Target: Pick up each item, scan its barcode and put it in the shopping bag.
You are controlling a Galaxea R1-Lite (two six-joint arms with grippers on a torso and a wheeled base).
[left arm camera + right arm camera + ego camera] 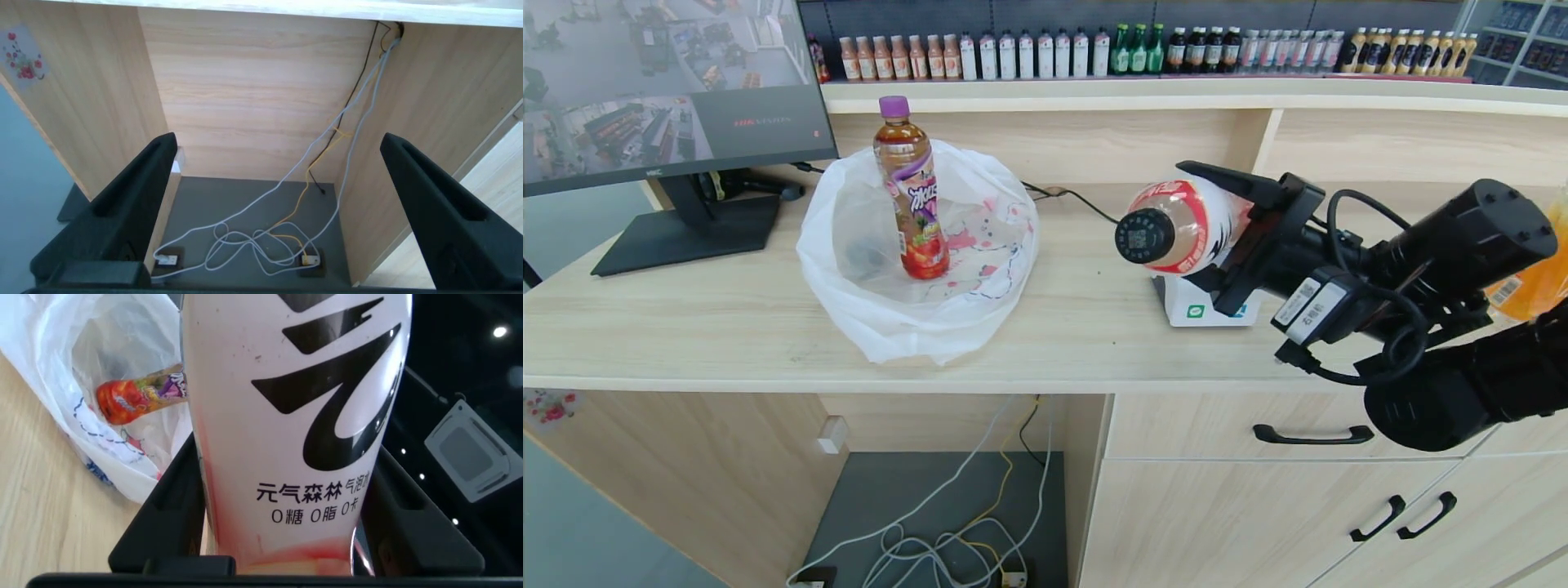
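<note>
My right gripper (1217, 216) is shut on a white and red bottle (1180, 224) with a black cap, held sideways above the counter, cap toward the bag, over a small white scanner stand (1205, 309). The wrist view shows the same bottle (298, 425) close up between the fingers. A white plastic shopping bag (915, 245) lies open on the counter, and a tea bottle (911, 192) with a purple cap stands upright in it. That tea bottle (143, 392) and the bag (90, 384) lie to the left of the held bottle. My left gripper (274, 212) hangs open below the counter.
A monitor (662, 82) on a black stand sits at the counter's left. A black cable (1070, 196) runs along the back. An orange bottle (1535, 286) stands at the far right. Drink bottles line the rear shelf (1143, 53). Loose cables (270, 241) lie under the counter.
</note>
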